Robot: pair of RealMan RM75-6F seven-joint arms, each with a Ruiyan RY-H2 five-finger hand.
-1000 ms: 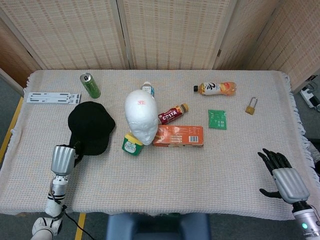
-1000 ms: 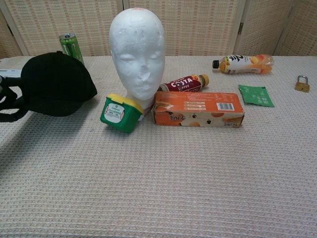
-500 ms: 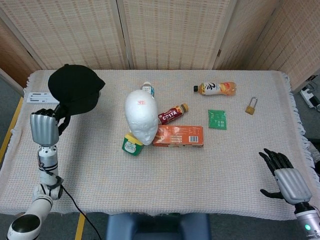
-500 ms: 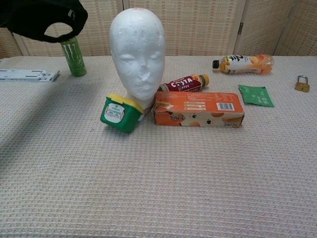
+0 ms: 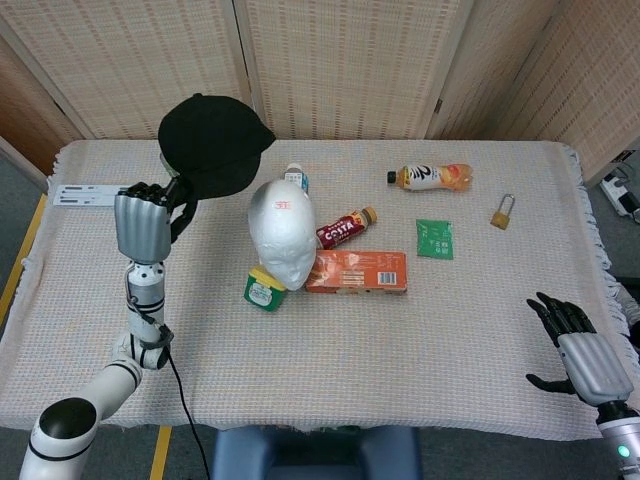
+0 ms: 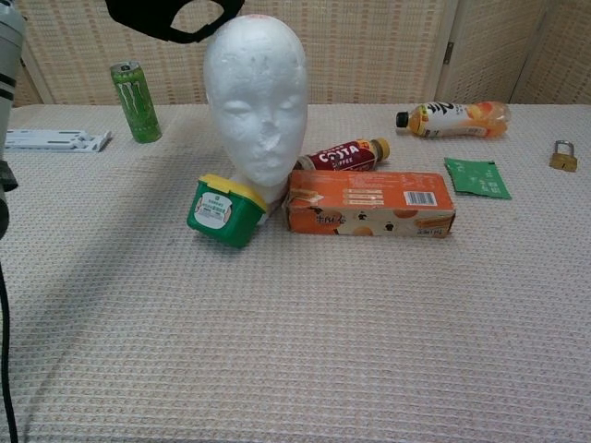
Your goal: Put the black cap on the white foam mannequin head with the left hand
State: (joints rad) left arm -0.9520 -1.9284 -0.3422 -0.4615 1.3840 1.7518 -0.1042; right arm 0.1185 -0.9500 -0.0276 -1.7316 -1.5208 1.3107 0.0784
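My left hand (image 5: 143, 224) holds the black cap (image 5: 213, 145) raised in the air, up and to the left of the white foam mannequin head (image 5: 283, 232). In the chest view only the cap's lower edge (image 6: 175, 18) shows at the top, just left of the mannequin head's crown (image 6: 255, 97); the left arm shows at the left border. The mannequin head stands upright mid-table, facing the robot. My right hand (image 5: 582, 349) hovers at the table's near right corner, fingers spread, holding nothing.
A green tub with yellow lid (image 5: 262, 288) and an orange box (image 5: 357, 271) lean by the mannequin's base, a Costa bottle (image 5: 345, 228) behind. A green can (image 6: 128, 89), white bracket (image 5: 83, 195), orange drink bottle (image 5: 432, 177), green packet (image 5: 435, 238) and padlock (image 5: 501, 212) lie around.
My left hand has lifted the cap off the table's left side, raised it high and carried it rightward toward the mannequin head. The right hand has barely shifted.
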